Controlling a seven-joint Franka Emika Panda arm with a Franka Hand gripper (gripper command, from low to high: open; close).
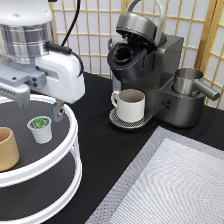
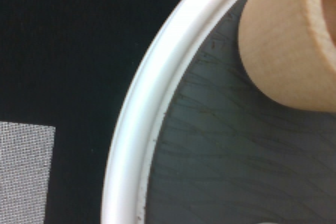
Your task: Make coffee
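At the exterior view's left I see a tan cup (image 1: 7,148) on the top tier of a white round rack (image 1: 70,150). Just right of it sits the coffee (image 1: 40,129), upright, lid on. My end effector (image 1: 40,106) hovers directly above it, fingers apart, holding nothing. Further right, a white mug (image 1: 130,104) stands under the open coffee machine (image 1: 150,65) on the black counter (image 1: 110,165).

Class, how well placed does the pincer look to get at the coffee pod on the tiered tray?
Probably yes. The pincer is open just above the coffee pod on the tray's upper tier, with a finger to either side. The tan cup stands apart, toward the exterior view's left, so nothing blocks the way down.
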